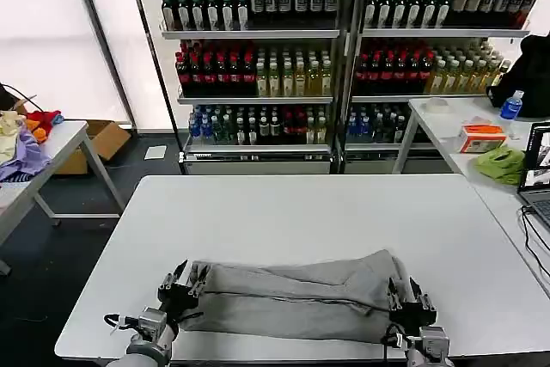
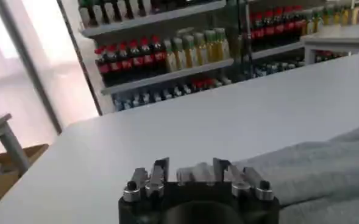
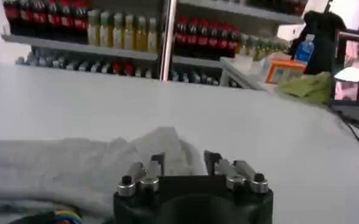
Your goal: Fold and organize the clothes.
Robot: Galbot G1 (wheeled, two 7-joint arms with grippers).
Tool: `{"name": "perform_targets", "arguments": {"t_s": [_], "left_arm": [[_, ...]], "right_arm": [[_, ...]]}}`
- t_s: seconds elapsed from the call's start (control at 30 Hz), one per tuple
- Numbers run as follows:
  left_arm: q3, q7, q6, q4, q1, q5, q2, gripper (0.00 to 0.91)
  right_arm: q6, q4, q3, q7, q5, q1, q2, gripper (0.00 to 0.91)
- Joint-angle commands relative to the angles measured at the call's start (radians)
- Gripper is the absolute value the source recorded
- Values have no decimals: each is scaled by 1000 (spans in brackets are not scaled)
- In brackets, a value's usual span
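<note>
The clothes are one light grey garment (image 1: 296,298), folded into a long band across the white table (image 1: 301,212) near its front edge. My left gripper (image 1: 182,284) stands open at the band's left end, its fingers astride the cloth edge. In the left wrist view the left gripper (image 2: 190,167) is open, with the end of the grey garment between its fingers. My right gripper (image 1: 406,291) stands open at the band's right end. In the right wrist view the right gripper (image 3: 184,163) is open, and the end of the garment (image 3: 75,164) lies just ahead of its fingers.
Shelves of bottles (image 1: 344,58) stand behind the table. A side table (image 1: 447,118) at the right holds a lime-green cloth (image 1: 501,163), an orange box (image 1: 481,137), a water bottle (image 1: 510,107) and a laptop (image 1: 539,169). A lilac cloth (image 1: 24,161) lies on a table at the left.
</note>
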Motion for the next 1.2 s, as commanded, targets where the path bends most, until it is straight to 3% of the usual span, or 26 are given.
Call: {"name": "perform_targets", "arguments": {"t_s": [0.03, 0.3, 0.37, 0.4, 0.43, 1.2], "left_arm": [[-41, -12, 3, 18, 14, -11, -65, 907], [-29, -13, -1, 33, 51, -6, -103, 897], [-29, -12, -2, 30, 56, -4, -103, 564], [-31, -11, -3, 30, 60, -3, -103, 171], [-32, -8, -3, 31, 62, -3, -103, 10], [-48, 39, -20, 63, 67, -40, -101, 0]], "right_arm": [[2, 98, 12, 1, 9, 11, -4, 907], [7, 84, 3, 6, 12, 12, -14, 907], [9, 87, -1, 8, 11, 8, -12, 907], [10, 91, -4, 8, 10, 4, -12, 907], [10, 91, -4, 8, 10, 4, -12, 907], [12, 109, 17, 28, 10, -3, -8, 907]]}}
